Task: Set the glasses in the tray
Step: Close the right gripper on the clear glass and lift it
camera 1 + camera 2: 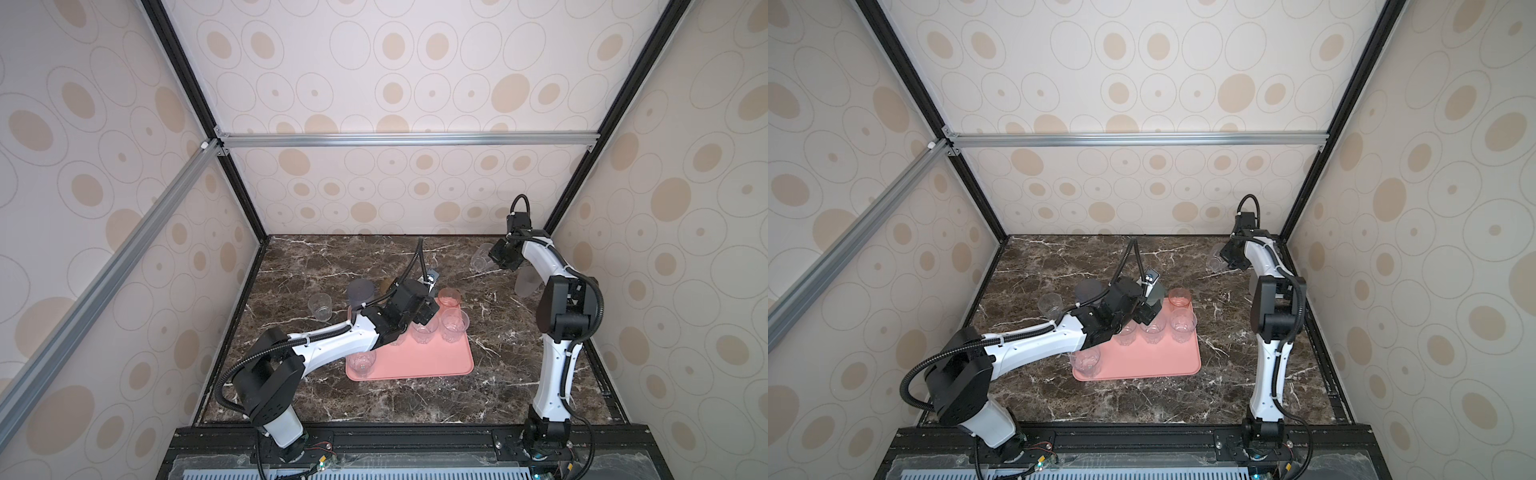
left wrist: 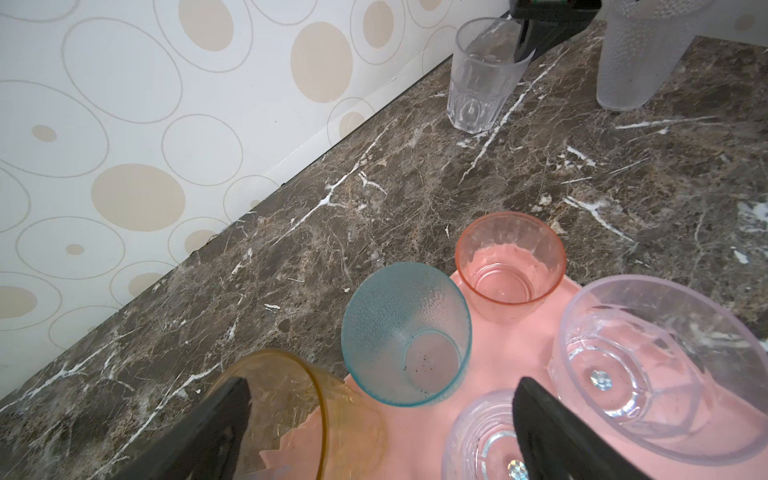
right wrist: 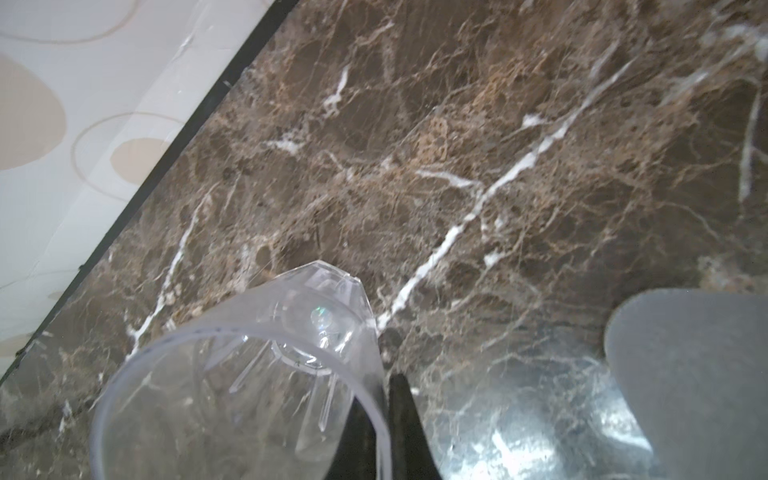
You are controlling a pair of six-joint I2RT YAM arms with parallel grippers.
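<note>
Held left tool (image 2: 380, 388) spread wide above far part of tray (image 1: 415, 362) | clamped right tool (image 3: 384, 399) on rim of tilted clear tumbler (image 3: 249, 374), far right.

Marble table (image 1: 415, 399): pink tray (image 1: 436, 361), clear tumbler (image 1: 320, 306), grey tumbler (image 1: 360, 291).

The right gripper (image 3: 380, 409) pinched the rim of a clear faceted tumbler (image 3: 232, 374) over the marble tabletop (image 3: 457, 166); a frosted grey tumbler (image 3: 698, 374) stood near that tumbler.

The tray (image 1: 424, 362) is salmon-pink, the tabletop (image 1: 374, 401) brown with white veins.
</note>
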